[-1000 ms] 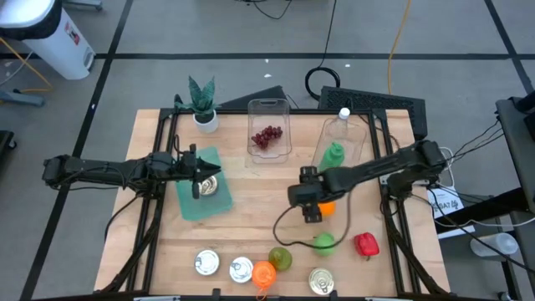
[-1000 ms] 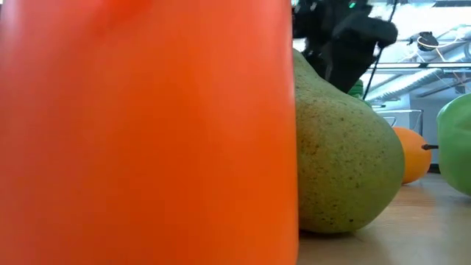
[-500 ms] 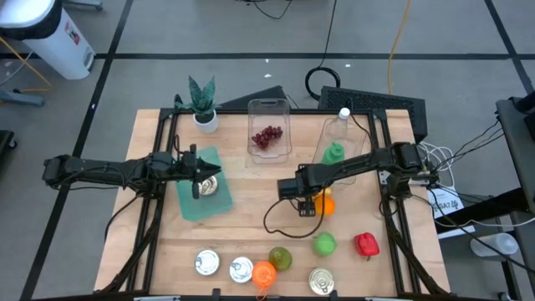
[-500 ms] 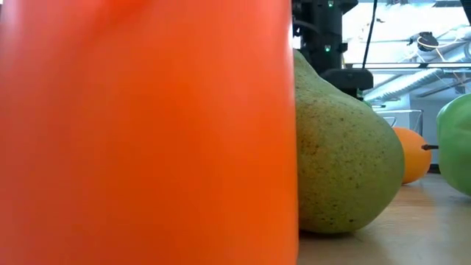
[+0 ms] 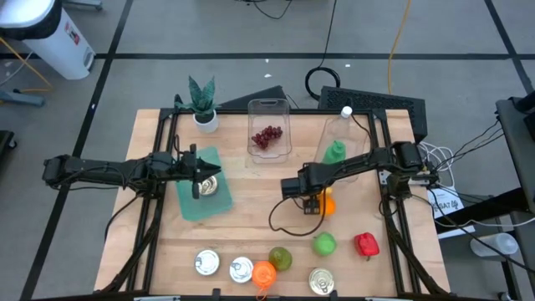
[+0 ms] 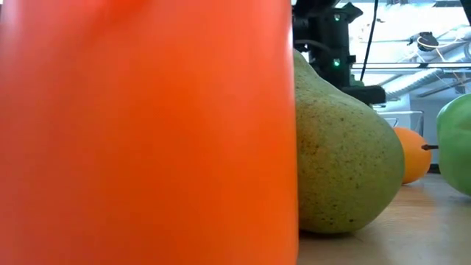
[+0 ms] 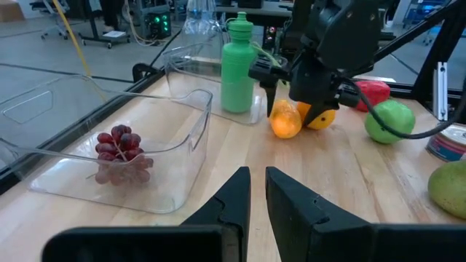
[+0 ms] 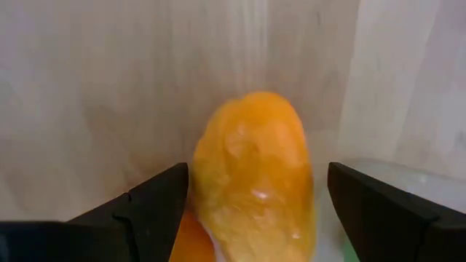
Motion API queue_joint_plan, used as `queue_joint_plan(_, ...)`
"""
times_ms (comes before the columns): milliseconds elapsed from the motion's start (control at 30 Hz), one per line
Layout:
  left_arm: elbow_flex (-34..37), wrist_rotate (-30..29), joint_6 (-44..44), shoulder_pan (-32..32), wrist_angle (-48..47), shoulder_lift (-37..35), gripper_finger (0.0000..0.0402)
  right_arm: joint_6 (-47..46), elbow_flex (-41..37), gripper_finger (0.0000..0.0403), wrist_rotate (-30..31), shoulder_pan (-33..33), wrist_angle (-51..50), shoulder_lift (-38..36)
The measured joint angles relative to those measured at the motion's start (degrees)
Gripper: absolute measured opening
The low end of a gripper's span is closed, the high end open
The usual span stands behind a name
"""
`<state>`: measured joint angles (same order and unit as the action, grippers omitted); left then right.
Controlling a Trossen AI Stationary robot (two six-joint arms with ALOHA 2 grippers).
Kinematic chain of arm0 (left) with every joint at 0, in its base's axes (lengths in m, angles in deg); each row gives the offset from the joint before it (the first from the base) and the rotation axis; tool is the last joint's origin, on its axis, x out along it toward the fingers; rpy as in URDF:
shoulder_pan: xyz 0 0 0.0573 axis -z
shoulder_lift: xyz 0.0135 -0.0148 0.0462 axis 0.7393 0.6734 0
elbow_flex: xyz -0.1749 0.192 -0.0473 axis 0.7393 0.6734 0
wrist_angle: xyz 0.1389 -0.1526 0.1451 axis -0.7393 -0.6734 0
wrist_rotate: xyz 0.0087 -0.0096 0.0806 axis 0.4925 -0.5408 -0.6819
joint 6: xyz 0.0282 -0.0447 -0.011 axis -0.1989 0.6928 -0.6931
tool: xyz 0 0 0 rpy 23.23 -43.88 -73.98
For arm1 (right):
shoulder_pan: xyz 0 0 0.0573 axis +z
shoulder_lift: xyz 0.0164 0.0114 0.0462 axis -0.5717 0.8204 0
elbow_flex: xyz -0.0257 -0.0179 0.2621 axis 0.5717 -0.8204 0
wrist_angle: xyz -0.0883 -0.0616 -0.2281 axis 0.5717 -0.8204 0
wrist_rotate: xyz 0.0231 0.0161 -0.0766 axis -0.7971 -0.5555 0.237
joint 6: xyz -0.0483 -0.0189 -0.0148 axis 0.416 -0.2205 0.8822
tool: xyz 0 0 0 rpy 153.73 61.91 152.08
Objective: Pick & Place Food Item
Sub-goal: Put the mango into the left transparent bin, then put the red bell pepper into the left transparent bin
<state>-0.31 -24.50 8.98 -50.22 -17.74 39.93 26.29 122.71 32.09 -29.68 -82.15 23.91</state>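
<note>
A yellow-orange oblong food item (image 8: 255,175) lies on the wooden table (image 5: 251,226), touching a round orange (image 7: 322,116). My right gripper (image 8: 256,171) points straight down over it, open, one finger on each side of the item; I cannot tell whether a finger touches it. In the high view this gripper (image 5: 310,202) is right of the table's middle. My left gripper (image 7: 256,176) is shut, holds nothing, and hovers over a green mat (image 5: 191,201) beside a can (image 5: 209,186) at the left.
Grapes (image 5: 267,135) lie in a clear tray at the back. A green bottle (image 5: 333,154) stands in a second tray close behind my right gripper. Apple (image 5: 323,243), red pepper (image 5: 366,244), pear (image 5: 280,257), orange cup (image 5: 264,273) and three cans line the near edge.
My right gripper has come down toward the yellow-orange item, shifting a little toward the far edge and tipping until it points straight down. The item and the orange have stayed in place.
</note>
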Motion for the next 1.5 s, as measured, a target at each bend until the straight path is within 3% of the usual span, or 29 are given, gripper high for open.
queue_joint_plan(300,0.0,-0.02,0.02,0.0,0.04,0.02,0.0051,0.79,-1.22,0.0301,-4.53,0.02,4.05,0.24)
queue_joint_plan(667,0.0,0.11,0.13,0.0,0.07,0.0,0.0051,5.07,-0.99,0.0159,-7.52,0.89,16.36,0.2)
queue_joint_plan(900,0.0,0.28,0.13,0.02,0.04,0.02,0.0051,6.59,4.27,0.0114,-5.17,2.49,10.61,-1.99)
queue_joint_plan(1200,0.0,0.37,0.13,0.02,-0.89,0.02,0.0051,4.27,5.91,0.0138,-7.39,9.68,2.0,-13.04)
queue_joint_plan(1367,0.0,0.53,0.61,0.01,-0.95,0.02,0.0051,-0.78,5.91,0.0186,-6.56,17.56,2.06,-15.76)
queue_joint_plan(1500,0.0,1.16,0.66,0.02,-0.9,0.02,0.0051,-5.66,5.91,0.0241,-0.85,22.3,0.37,-15.06)
